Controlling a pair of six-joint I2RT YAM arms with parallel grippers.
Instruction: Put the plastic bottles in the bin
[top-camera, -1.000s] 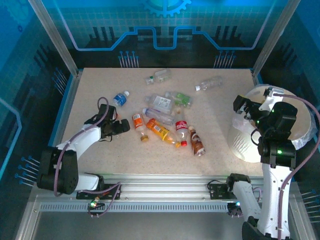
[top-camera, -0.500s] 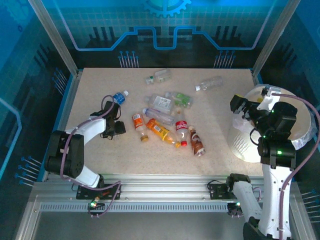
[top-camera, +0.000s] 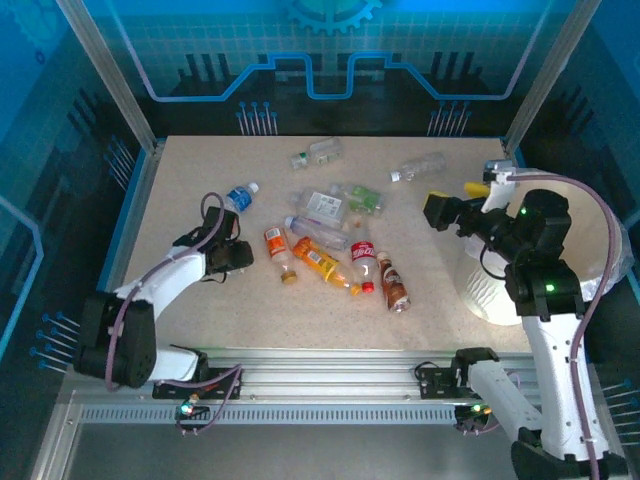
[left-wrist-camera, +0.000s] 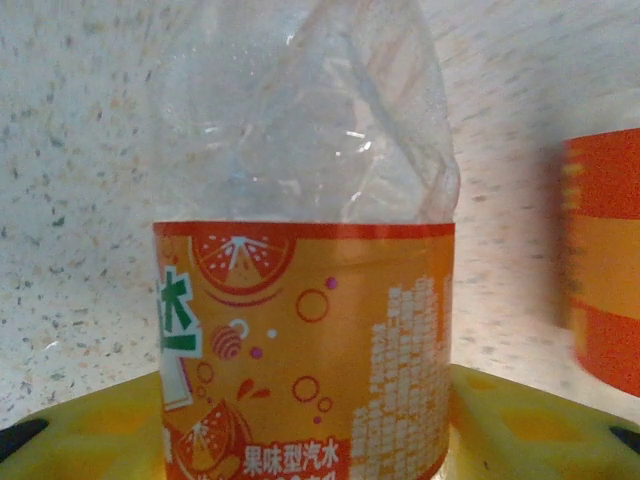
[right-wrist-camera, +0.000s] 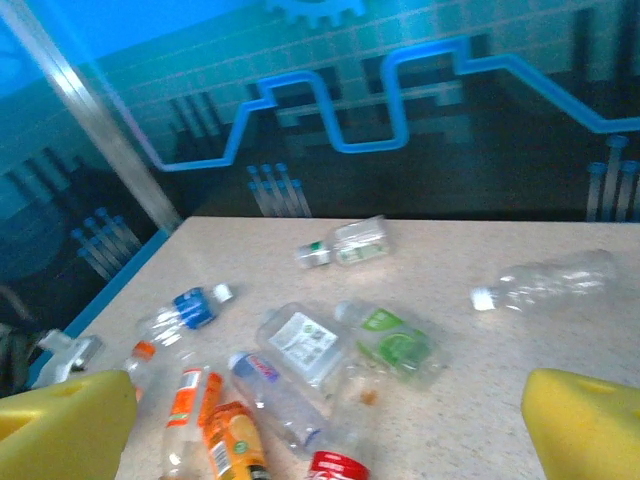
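We see the left gripper (left-wrist-camera: 310, 405) clamp a clear orange-labelled plastic bottle (left-wrist-camera: 300, 320), bound for the round white bin (top-camera: 480, 285); the right gripper (right-wrist-camera: 325, 420) hangs open, spare.

The orange-labelled bottle (left-wrist-camera: 300, 340) runs off the top and bottom edges of the left wrist view, hiding the inner faces of the yellow fingers (left-wrist-camera: 80, 430) either side of it, while right of it a blurred red-and-orange label (left-wrist-camera: 605, 280) is cropped.

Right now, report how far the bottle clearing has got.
Done: nothing confirmed; the bin hides its contents. In hand: the left end effector clamps the orange-label bottle, not yet lifted; the right end effector is open. Left: about ten bottles on the table.
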